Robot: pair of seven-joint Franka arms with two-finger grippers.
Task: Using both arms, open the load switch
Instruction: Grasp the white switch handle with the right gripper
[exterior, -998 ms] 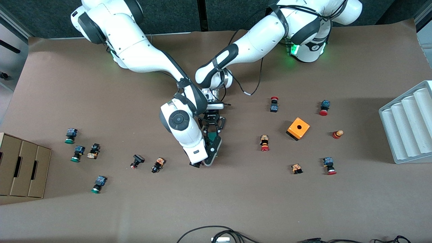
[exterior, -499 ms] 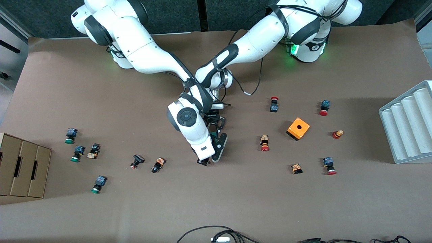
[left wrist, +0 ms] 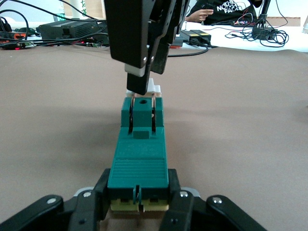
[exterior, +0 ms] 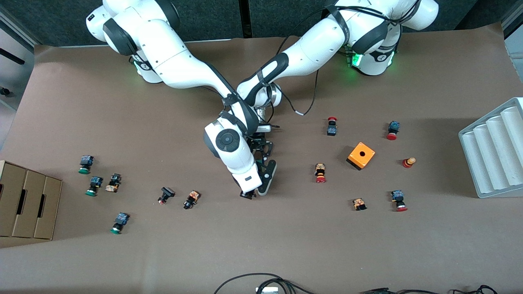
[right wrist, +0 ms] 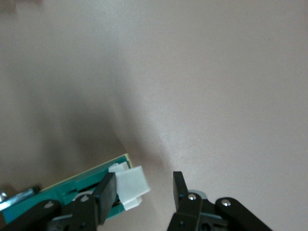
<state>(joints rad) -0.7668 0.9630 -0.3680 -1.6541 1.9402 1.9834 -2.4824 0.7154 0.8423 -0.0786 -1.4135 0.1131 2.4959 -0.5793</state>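
Over the middle of the brown table (exterior: 286,245), my left gripper (left wrist: 139,204) pinches the load switch (left wrist: 139,159) by one end, fingers pressed against its dark-green sides, so the block hangs level above the paper. In the front view the switch sits at about nine o'clock from the orange cube (exterior: 361,155), well apart from it. My right gripper (right wrist: 144,190) comes down at the switch's free end, where the white sliding piece (right wrist: 130,186) sticks out. Its fingers (right wrist: 107,190) are spread: one touches the white piece, the other stands clear with a gap between. A red-capped push button (exterior: 320,173) lies at about three o'clock from both grippers.
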